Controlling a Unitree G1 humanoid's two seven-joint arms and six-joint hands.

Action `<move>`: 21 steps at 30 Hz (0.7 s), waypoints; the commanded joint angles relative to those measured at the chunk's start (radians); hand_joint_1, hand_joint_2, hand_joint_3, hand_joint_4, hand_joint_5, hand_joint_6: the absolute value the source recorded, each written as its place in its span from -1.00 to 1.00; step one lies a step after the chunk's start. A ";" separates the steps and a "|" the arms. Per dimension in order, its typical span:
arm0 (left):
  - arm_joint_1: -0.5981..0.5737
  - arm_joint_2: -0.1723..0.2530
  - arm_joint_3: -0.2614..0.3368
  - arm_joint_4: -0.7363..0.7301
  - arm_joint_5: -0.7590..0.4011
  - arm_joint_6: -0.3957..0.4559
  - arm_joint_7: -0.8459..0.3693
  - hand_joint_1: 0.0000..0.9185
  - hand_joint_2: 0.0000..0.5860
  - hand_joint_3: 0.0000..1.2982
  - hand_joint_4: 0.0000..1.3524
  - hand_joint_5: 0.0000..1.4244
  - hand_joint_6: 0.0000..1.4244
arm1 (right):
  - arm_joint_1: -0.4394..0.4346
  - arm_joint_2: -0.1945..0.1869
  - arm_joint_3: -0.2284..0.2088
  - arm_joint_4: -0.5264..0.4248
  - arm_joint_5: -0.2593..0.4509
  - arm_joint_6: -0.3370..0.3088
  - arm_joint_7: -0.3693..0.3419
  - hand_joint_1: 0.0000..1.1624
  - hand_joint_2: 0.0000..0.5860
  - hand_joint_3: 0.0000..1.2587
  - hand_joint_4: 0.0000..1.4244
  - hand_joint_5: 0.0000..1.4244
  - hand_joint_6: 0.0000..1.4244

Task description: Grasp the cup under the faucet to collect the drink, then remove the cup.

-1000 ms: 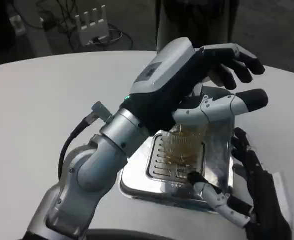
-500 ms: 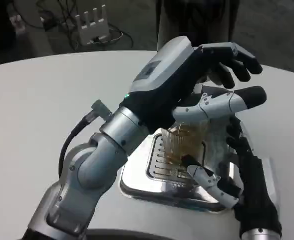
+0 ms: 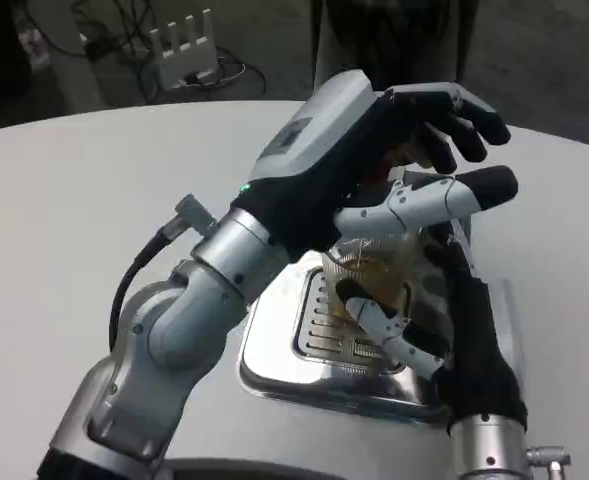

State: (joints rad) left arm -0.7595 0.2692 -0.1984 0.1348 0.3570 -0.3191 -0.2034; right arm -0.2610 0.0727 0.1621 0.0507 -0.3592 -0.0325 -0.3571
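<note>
From my head view, much of the scene is covered by the left hand [image 3: 374, 150], which hangs high over the shiny metal drip tray [image 3: 274, 350] with its slotted grille. I cannot see the faucet clearly; the large white and black back of this hand blocks the place above the tray where it should be. The left hand's fingers are spread apart and I see nothing held in them.

The clear ribbed plastic cup [image 3: 374, 268] stands on the grille of the drip tray, and only its rim and a part of its wall are visible, under the left hand's lowest finger. There is an amber tint inside it, but I cannot tell how full it is.

The right hand [image 3: 444, 340] comes up from the near right edge of the tray. Its white and black fingers [image 3: 379, 320] reach across the near side of the cup, and its dark palm is at the cup's right side. They seem to touch the cup's wall, but I cannot tell if the hand is really closed on it, because the contact is hidden from me.

The tray lies on a round white table [image 3: 74, 220]. Beyond the table, far from the tray, there is a dark floor with a white router and loose cables.
</note>
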 commanded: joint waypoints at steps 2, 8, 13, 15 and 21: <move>-0.003 0.014 -0.003 0.026 -0.003 -0.005 -0.016 -1.00 -0.66 -0.18 -0.22 -0.17 -0.22 | -0.027 0.052 0.005 0.045 0.009 0.002 -0.031 0.28 -0.33 -0.91 -0.91 -0.84 -0.72; -0.010 0.016 -0.001 0.036 -0.007 -0.006 -0.017 -1.00 -0.66 -0.18 -0.22 -0.17 -0.22 | -0.048 0.068 0.024 0.089 0.020 0.002 -0.043 0.28 -0.33 -0.91 -0.91 -0.85 -0.75; -0.008 0.027 0.005 0.037 -0.014 -0.008 -0.022 -1.00 -0.66 -0.18 -0.22 -0.17 -0.22 | -0.073 0.065 0.027 0.119 0.019 0.001 -0.062 0.28 -0.33 -0.91 -0.91 -0.86 -0.75; -0.009 0.031 0.006 0.037 -0.016 -0.009 -0.022 -1.00 -0.66 -0.18 -0.22 -0.17 -0.22 | -0.082 0.063 0.026 0.127 0.014 0.003 -0.073 0.28 -0.33 -0.91 -0.91 -0.86 -0.75; -0.008 0.043 -0.001 0.027 -0.004 -0.016 -0.022 -1.00 -0.66 -0.18 -0.22 -0.17 -0.22 | -0.107 0.073 0.037 0.159 -0.016 0.015 -0.117 0.28 -0.35 -0.91 -0.91 -0.87 -0.75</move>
State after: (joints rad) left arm -0.7796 0.2984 -0.1923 0.1567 0.3505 -0.3276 -0.2081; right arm -0.3627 0.0994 0.1890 0.1946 -0.3637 -0.0299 -0.4526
